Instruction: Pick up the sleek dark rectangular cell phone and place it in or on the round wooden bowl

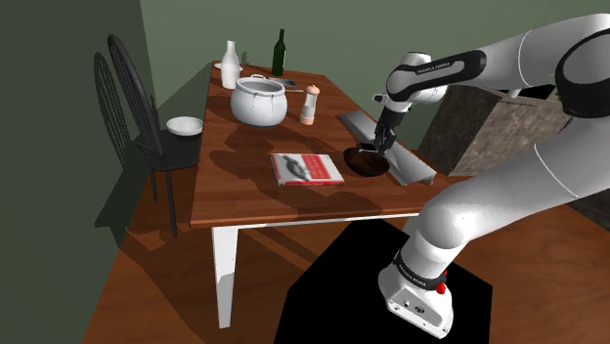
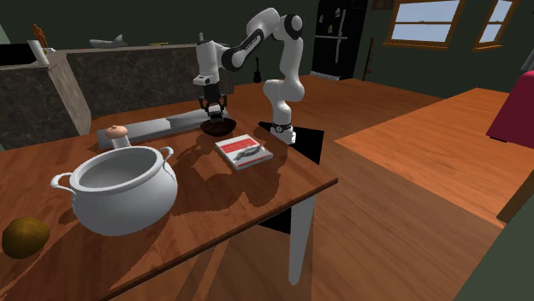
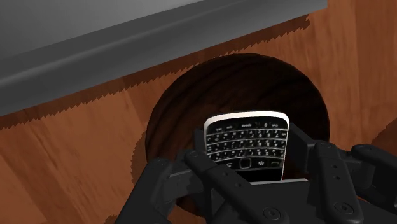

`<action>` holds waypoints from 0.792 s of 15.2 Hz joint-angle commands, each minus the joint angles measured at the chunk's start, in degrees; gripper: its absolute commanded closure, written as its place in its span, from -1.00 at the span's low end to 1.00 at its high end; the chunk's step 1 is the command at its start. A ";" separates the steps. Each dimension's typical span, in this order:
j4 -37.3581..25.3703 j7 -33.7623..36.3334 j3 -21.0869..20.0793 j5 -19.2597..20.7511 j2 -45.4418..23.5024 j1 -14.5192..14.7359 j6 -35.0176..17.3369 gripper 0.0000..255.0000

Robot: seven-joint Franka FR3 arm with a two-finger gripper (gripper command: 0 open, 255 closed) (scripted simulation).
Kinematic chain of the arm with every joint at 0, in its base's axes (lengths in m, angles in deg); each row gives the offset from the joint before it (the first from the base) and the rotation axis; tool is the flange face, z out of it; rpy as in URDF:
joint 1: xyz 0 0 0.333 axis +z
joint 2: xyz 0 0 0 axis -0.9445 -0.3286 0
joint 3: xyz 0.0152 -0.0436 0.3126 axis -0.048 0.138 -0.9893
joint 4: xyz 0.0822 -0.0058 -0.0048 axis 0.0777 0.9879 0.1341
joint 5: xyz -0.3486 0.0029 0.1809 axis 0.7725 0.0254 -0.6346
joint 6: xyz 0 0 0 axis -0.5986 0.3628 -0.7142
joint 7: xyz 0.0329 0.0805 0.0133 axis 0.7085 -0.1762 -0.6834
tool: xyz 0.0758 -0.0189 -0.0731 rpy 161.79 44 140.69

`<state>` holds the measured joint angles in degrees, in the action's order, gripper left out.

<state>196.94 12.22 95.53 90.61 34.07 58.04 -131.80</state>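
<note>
Wooden table [image 1: 235,186], standing on white legs. Holds, at the far edge in the shoulder view, a white bottle [image 1: 230,66] and a dark bottle [image 1: 280,53], set apart. Bears a white pot [image 1: 259,101] just in front of these, with a shaker [image 1: 310,105] near it toward that view's right. Carries a book [image 1: 306,168] lying flat nearer the front, a dark bowl [image 1: 364,163] just beside it, and a long grey slab [image 1: 413,166] along the right edge. Holds too a brown ball [image 2: 24,237] near the pot.

text: none legible | cell phone [image 3: 247,143] keys: too small | arm [image 1: 437,68] band lettering: unreadable
</note>
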 commanded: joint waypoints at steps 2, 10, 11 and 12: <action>1.54 -0.24 0.65 0.08 -1.08 0.02 -2.64 1.00; 3.20 -0.54 1.41 0.01 -2.70 0.18 -5.87 1.00; 3.20 -0.54 1.41 0.01 -2.70 0.18 -5.87 1.00; 3.20 -0.54 1.41 0.01 -2.70 0.18 -5.87 1.00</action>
<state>200.14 11.68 96.93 90.62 31.38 58.22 -137.66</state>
